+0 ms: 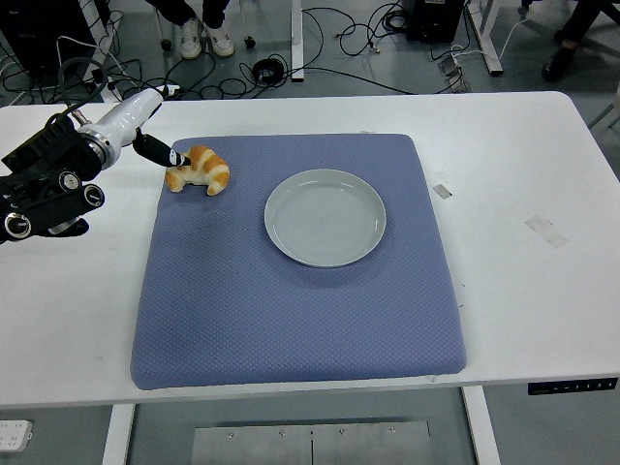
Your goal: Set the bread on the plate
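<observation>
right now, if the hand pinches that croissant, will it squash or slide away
The croissant looks puffy and flaky, so it is probably light and would dent under a hard pinch. It rests on the textured blue mat, which likely keeps it from sliding. Its curved shape might let it pivot when the left hand nudges one end.

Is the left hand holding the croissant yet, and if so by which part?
Nothing held yet. The left hand only reaches the croissant's left end, one dark fingertip at its edge; no fingers wrap it.
</observation>
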Robot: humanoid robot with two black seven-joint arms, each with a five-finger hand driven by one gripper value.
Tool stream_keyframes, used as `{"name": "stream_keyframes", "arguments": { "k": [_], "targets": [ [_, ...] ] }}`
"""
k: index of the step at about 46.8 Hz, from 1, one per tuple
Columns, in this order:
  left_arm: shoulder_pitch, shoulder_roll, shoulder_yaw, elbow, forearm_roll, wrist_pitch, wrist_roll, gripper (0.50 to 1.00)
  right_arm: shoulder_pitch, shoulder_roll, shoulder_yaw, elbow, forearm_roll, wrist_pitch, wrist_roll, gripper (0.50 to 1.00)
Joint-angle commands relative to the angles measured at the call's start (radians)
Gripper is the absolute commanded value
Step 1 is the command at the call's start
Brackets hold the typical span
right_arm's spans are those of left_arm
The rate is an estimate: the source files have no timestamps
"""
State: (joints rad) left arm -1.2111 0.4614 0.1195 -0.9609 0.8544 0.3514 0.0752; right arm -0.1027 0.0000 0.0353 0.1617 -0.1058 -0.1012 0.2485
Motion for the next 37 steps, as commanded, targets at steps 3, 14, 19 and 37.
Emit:
{"name": "stream_keyframes", "arguments": {
  "k": [3,14,19,37],
  "targets": [
    [-0.002,-0.001,0.011,-0.018,0.018,0.000,0.021,0.968,0.000,0.000,0.000,-0.001,0.000,0.002,0.000,1.000],
    [-0.001,-0.001,0.040,-0.024,0.041,0.000,0.025,0.968,0.000,0.000,0.000,0.001,0.000,0.000,0.000,1.000],
    [0.001,-0.001,0.045,-0.022,0.051,0.003,0.025,0.968,0.000,0.000,0.000,0.001,0.000,0.000,0.000,1.000],
    [0.005,-0.010,0.046,-0.005,0.052,0.006,0.023,0.968,0.000,0.000,0.000,-0.001,0.000,0.000,0.000,1.000]
  ]
}}
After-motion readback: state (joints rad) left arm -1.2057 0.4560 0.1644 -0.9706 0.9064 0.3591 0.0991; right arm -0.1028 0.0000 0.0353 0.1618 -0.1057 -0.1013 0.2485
